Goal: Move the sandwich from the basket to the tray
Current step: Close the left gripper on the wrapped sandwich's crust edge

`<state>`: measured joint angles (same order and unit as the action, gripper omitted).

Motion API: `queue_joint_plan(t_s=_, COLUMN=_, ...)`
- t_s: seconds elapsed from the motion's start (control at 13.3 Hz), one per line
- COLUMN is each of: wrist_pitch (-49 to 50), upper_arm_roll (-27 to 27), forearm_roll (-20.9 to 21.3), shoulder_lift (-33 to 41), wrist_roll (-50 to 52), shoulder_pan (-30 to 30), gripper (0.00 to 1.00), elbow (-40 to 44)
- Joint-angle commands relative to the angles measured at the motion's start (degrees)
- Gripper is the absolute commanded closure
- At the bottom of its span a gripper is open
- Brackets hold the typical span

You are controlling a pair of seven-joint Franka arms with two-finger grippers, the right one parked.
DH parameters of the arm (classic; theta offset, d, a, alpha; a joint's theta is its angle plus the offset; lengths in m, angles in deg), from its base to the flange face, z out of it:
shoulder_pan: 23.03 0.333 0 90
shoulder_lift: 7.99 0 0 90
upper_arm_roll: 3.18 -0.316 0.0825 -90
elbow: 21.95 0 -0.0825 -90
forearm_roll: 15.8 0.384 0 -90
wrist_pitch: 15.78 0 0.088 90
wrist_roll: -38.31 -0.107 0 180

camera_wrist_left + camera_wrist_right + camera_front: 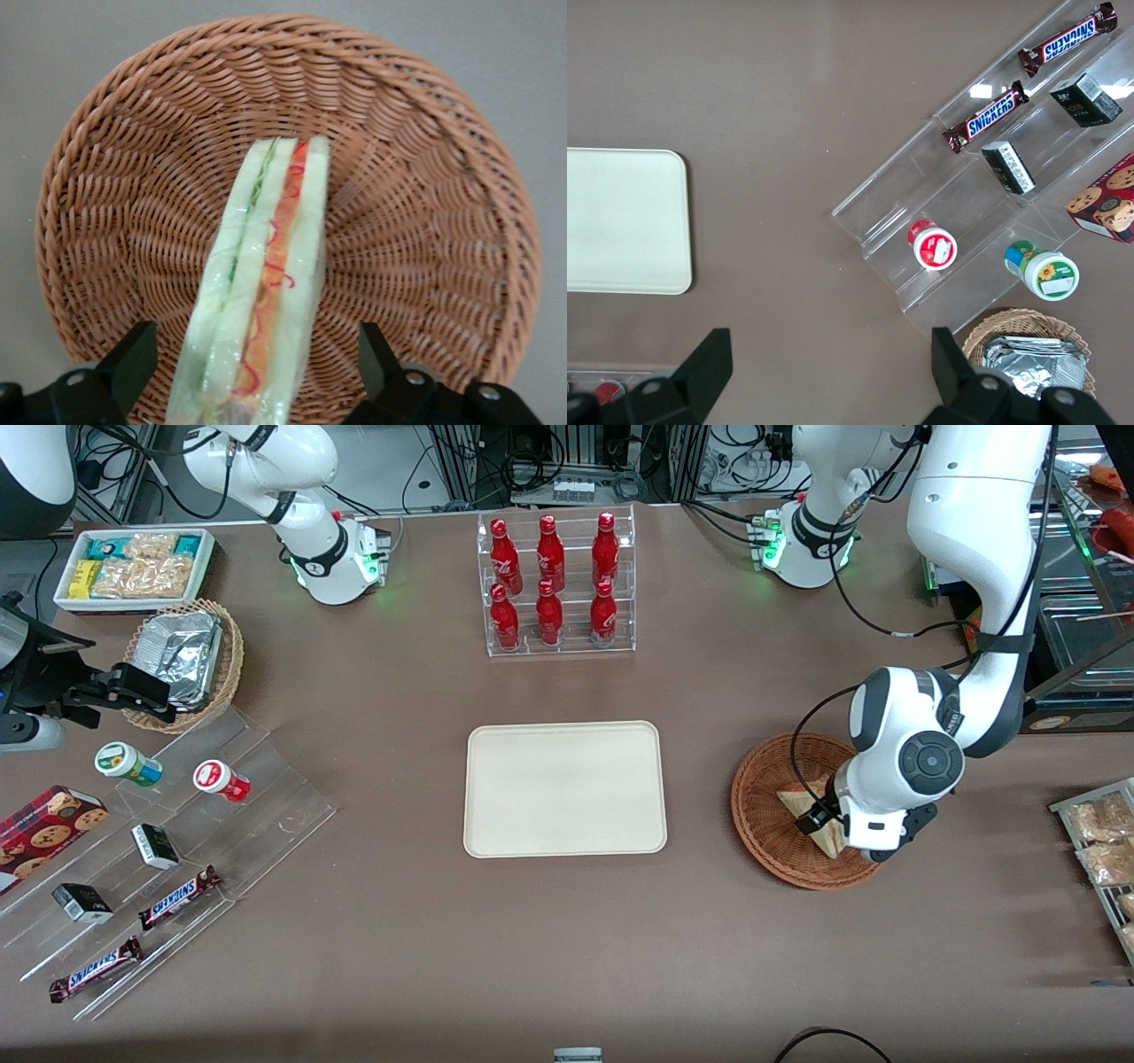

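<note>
The tool (257, 372) hangs above the basket (133, 204) with fingers (133, 359) wide open on both sides of the sandwich (266, 292), gripping nothing, probably to close on it for the tray (564, 788).

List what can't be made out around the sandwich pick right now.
- Front view: the working arm's wrist covers much of the sandwich and part of the basket.
- Left wrist view: the sandwich's near end is cut off at the frame edge; end effector fingers are open either side, fingertips in frame, with no contact.
- Tray: fully visible.
</note>
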<state>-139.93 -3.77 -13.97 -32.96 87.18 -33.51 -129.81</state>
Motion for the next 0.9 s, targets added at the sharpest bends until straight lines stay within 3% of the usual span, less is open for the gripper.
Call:
queue_joint_plan(t_s=0.0, wrist_pitch=-1.1, upper_arm_roll=-0.6, forearm_roll=1.5, shoulder_lift=1.8, wrist_roll=1.3, shoulder_pan=-0.9, gripper=0.0, elbow=-2.2)
queue_joint_plan(t_s=0.08, wrist_pitch=-1.1, upper_arm_roll=-0.6, forearm_roll=1.5, shoulder_lift=1.8, wrist_roll=1.5, shoulder_pan=-0.9, gripper=0.06, elbow=-2.2)
queue_joint_plan(t_s=0.15, wrist_pitch=-1.1, upper_arm_roll=-0.6, forearm_roll=1.5, shoulder_lift=1.8, wrist_roll=1.7, shoulder_pan=-0.9, gripper=0.23, elbow=-2.3)
queue_joint_plan(t_s=0.3, wrist_pitch=-1.2, upper_arm_roll=-0.6, forearm_roll=1.5, shoulder_lift=1.3, wrist_roll=2.8, shoulder_pan=-0.9, gripper=0.43, elbow=-2.4)
queue_joint_plan(t_s=0.53, wrist_pitch=-1.1, upper_arm_roll=-0.6, forearm_roll=1.4, shoulder_lift=1.3, wrist_roll=3.2, shoulder_pan=-0.9, gripper=0.85, elbow=-2.2)
queue_joint_plan(t_s=0.6, wrist_pitch=-1.0, upper_arm_roll=-0.6, forearm_roll=1.4, shoulder_lift=1.3, wrist_roll=3.2, shoulder_pan=-0.9, gripper=0.92, elbow=-2.1)
queue_joint_plan(t_s=0.83, wrist_pitch=0.8, upper_arm_roll=-0.6, forearm_roll=1.4, shoulder_lift=2.3, wrist_roll=2.8, shoulder_pan=-0.9, gripper=0.92, elbow=-0.4)
